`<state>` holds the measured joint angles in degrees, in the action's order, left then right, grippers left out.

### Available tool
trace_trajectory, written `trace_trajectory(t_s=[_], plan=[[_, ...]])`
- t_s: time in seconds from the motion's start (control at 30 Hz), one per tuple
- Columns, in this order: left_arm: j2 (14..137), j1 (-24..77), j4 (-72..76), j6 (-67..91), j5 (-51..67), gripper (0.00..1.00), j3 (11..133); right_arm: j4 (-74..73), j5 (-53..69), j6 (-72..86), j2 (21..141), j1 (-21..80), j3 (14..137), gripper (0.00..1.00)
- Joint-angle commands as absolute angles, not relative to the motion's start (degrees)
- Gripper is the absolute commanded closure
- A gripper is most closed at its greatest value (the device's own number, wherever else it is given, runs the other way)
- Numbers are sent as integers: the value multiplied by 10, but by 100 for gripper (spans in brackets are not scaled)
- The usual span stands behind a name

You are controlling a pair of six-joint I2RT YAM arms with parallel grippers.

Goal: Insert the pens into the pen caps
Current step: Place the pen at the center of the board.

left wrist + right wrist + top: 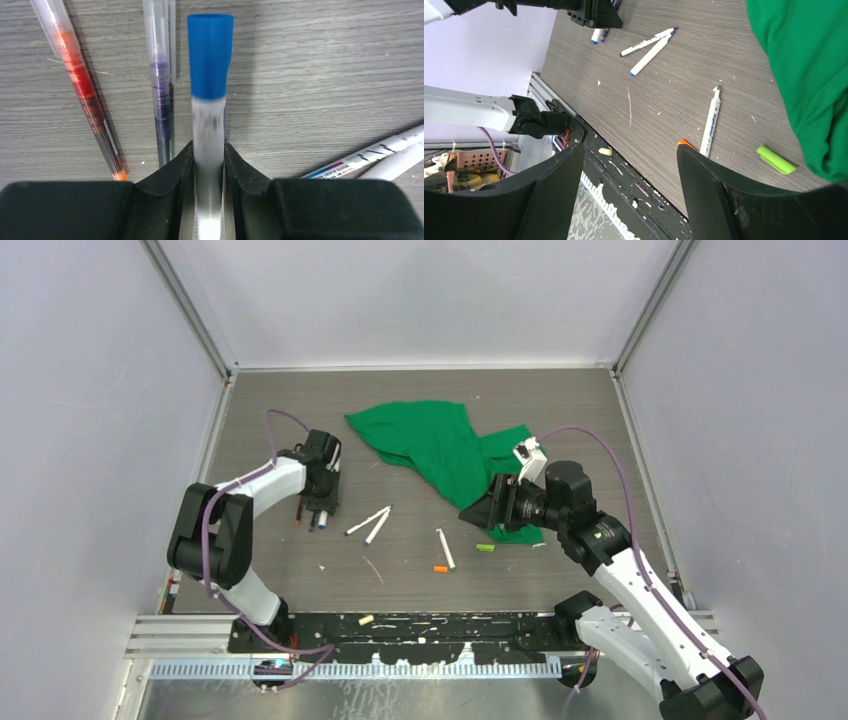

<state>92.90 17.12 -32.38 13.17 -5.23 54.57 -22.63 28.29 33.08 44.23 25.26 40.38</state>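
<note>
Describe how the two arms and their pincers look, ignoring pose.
Both arms, left arm and right arm, have white shells with black joints; a purple cable loops along each. The pincer fingers are matte black, wedge-shaped.

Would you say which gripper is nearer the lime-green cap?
Right. The right gripper is open well above the lime-green cap; the left gripper, shut on a pen, is far off.

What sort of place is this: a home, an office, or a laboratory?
Probably a laboratory robot cell: plain white walls enclose the table, two arms are bolted to a metal rail, and pens lie scattered.
</note>
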Motion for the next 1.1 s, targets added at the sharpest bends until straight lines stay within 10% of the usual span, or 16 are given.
trace_trajectory(t_s=[0.0,0.53,1.07], plan=[[950,161,-349,125,-52,73,575,-219,275,337,433,250,398,26],[846,164,-371,135,-38,24,584,-284,236,289,424,251,417,27],[675,192,-514,106,196,27,644,-278,156,323,460,328,305,45]])
